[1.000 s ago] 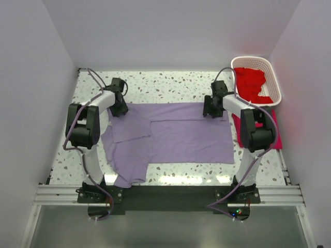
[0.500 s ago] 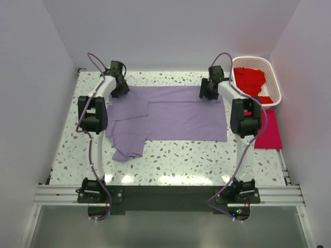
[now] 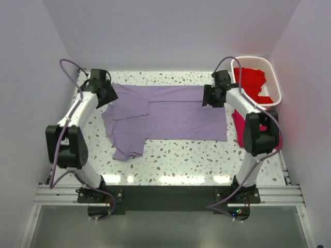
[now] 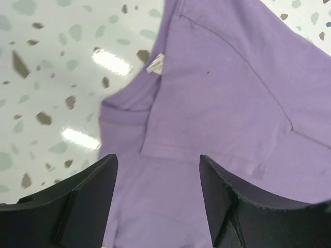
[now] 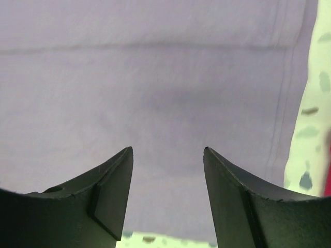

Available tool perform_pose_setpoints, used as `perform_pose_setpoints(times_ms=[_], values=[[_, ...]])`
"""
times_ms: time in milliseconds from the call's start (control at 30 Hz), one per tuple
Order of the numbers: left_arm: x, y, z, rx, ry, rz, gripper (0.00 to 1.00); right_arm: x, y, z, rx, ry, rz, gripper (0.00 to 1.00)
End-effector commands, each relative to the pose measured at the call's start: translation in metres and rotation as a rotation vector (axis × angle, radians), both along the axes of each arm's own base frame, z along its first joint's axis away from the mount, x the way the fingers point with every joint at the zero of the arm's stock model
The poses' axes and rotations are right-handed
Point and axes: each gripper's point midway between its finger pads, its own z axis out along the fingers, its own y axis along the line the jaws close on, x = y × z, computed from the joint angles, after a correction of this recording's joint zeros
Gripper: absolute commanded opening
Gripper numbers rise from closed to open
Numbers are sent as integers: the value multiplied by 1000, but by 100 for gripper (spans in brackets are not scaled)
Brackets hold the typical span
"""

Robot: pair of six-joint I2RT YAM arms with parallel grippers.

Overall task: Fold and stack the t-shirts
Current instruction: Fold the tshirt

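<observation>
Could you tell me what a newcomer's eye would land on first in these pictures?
The pale lavender soft fabric t-shirt dominates, spread partly folded across the middle of the speckled table, the left claw and right claw open over its far corners. Next, bright red fabric shirts heaped in the white plastic lattice basket at the far right corner.

I get bright, even light from overhead in the top view, with faint shadows and white glare patches along the near edge of the glossy table (image 3: 176, 157). Two glare streaks show in the left wrist view. In the right wrist view the lavender t-shirt (image 5: 155, 77) looks soft, and the right gripper (image 5: 167, 150) shows dark, its fingers (image 5: 111, 191) sharp-edged.
</observation>
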Motion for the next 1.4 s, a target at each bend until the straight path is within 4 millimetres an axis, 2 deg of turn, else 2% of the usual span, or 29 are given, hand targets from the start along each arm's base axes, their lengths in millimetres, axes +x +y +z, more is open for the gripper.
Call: perform_pose_setpoints(times_ms=[0, 33, 67, 100, 133, 200, 233, 267, 300, 367, 400, 700, 1167, 1267, 1367], values=[[-49, 18, -7, -11, -2, 54, 69, -35, 20, 30, 54, -44, 57, 60], [-58, 14, -12, -38, -4, 37, 68, -53, 23, 30, 54, -41, 76, 60], [-81, 13, -36, -47, 53, 32, 68, -61, 23, 29, 47, -36, 78, 60], [-91, 23, -33, -53, 39, 54, 68, -76, 20, 19, 32, -3, 78, 60], [-107, 22, -49, -64, 76, 49, 67, -85, 22, 28, 40, -24, 92, 60], [-119, 24, -52, -62, 77, 47, 66, -104, 18, 19, 34, -1, 92, 60], [-126, 21, -62, -74, 92, 36, 66, -111, 18, 17, 35, 3, 96, 60], [-129, 20, -65, -84, 96, 29, 66, -115, 18, 23, 45, -23, 94, 59], [-129, 18, -67, -95, 93, 20, 65, -125, 15, 14, 42, -2, 89, 59], [-135, 12, -77, -127, 115, 5, 65, -132, 15, 17, 54, -21, 89, 58], [-135, 12, -80, -130, 121, 5, 64, -138, 13, 11, 53, -6, 86, 58], [-134, 29, -90, -111, 139, 52, 53, -152, 7, 2, 46, -4, 71, 58], [-140, 20, -112, -157, 206, 25, 41, -155, -9, 0, -17, -13, 4, 57], [-141, 21, -111, -153, 213, 30, 31, -156, -14, -1, -40, -13, -15, 57], [-141, 25, -106, -131, 197, 40, 14, -157, -26, -3, -89, -6, -57, 56]])
